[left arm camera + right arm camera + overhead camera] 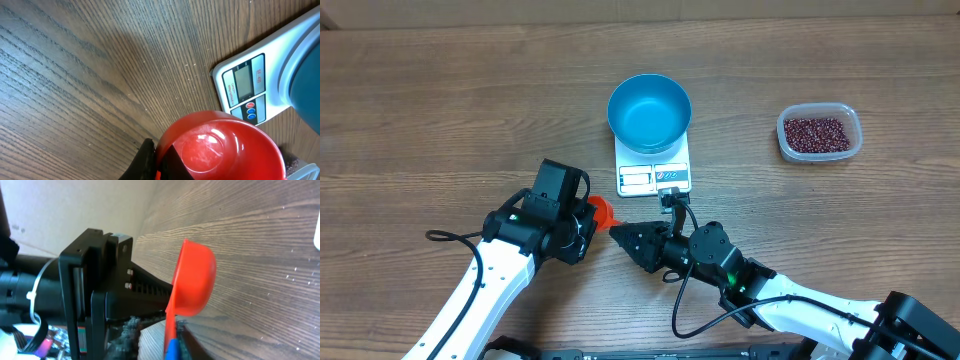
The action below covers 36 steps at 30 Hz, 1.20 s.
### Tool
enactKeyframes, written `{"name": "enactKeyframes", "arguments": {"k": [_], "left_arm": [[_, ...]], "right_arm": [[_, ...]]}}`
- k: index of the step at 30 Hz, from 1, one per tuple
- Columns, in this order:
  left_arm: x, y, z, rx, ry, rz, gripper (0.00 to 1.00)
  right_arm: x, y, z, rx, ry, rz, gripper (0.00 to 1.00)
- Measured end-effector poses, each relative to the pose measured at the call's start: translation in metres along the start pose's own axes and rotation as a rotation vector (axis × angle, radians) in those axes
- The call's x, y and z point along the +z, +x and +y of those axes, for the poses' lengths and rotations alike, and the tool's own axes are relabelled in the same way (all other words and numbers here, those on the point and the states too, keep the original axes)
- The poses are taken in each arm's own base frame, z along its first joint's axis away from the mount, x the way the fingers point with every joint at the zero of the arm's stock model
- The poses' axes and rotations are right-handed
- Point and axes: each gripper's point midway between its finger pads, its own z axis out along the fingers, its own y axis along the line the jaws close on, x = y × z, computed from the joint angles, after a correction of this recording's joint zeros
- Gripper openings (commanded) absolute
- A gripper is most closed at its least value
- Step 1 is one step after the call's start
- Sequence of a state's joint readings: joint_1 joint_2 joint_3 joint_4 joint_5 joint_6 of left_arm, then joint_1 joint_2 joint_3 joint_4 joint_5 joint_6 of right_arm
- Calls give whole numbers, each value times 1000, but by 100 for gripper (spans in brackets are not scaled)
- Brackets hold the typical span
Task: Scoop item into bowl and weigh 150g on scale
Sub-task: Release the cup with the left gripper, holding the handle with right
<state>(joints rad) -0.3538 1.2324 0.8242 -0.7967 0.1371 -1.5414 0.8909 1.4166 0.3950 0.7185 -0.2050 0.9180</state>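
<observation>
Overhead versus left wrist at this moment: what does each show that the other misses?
Overhead only: the clear tub of beans, and the right gripper pointing at the red scoop. Left wrist only: the scoop's hollow, no beans in it. Both: the scale, the blue bowl on it, the scoop.

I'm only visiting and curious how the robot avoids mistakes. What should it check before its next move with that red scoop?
1. Left pincer shut on the small red plastic scoop: ok.
2. Right pincer clear of the scoop: cannot tell; its tip is right beside it.
3. Scoop empty: ok, the left wrist view shows nothing in it.
4. Round blue bowl sitting on the flat white scale and empty: ok.
5. Clear plastic tub uncovered, with red-brown beans inside: ok.
6. Scale display zeroed: cannot tell, no digits are readable.
</observation>
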Motion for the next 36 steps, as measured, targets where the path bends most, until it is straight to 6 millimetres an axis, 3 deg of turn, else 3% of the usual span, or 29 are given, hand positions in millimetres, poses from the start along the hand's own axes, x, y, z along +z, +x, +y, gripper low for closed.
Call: {"name": "enactKeyframes", "arguments": {"k": [10, 19, 23, 36], "left_arm": [[0, -3, -1, 24, 2, -15, 4], [0, -3, -1, 47, 3, -16, 4], [0, -3, -1, 56, 2, -17, 4], [0, -3, 0, 57, 0, -19, 4]], "right_arm": [[0, -1, 0, -3, 1, -6, 39], [0, -3, -1, -3, 9, -18, 40], [0, -3, -1, -4, 6, -20, 38], [0, -4, -2, -1, 13, -25, 17]]}}
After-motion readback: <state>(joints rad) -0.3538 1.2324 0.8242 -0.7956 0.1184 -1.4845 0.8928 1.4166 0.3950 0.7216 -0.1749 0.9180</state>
